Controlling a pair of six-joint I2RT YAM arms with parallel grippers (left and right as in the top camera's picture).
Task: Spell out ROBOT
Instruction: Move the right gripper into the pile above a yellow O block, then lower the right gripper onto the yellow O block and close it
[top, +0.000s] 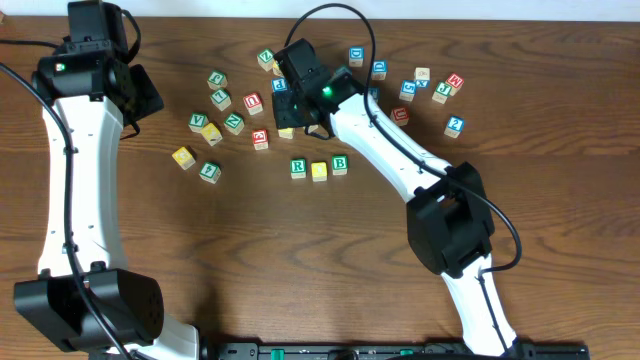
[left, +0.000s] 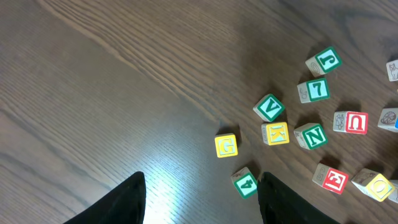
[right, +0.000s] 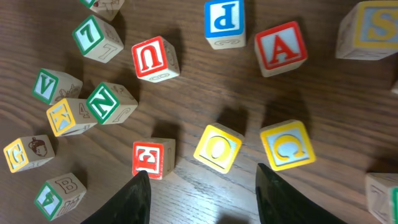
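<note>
cubes are lying scattered over the dark wooden surface (top: 560, 220). near its middle three are standing in a short row: the green-framed r cube (top: 298, 167), a yellow cube (top: 319, 171) a small gap away from it, and the green-framed b cube (top: 339, 164) just beside that. the right hand (right: 202, 180) is hovering over the cluster just beyond that row, its fingers (right: 138, 199) standing apart and gripping nothing. in the right wrist view the yellow o cube (right: 217, 147) is sitting turned at an angle just ahead of the gap between them, with a second yellow-faced cube (right: 287, 145) close on one side and a red-lettered cube (right: 151, 158) close on the other. the left hand (left: 200, 186) is hanging over bare wood toward the left side, its fingers also standing apart and holding nothing, with a yellow g cube (left: 226, 145) and a green 4 cube (left: 245, 182) lying near its tips. blue-framed cubes (top: 407, 90) are sitting toward the right of the spread, but which one is bearing the t i cannot tell.
</note>
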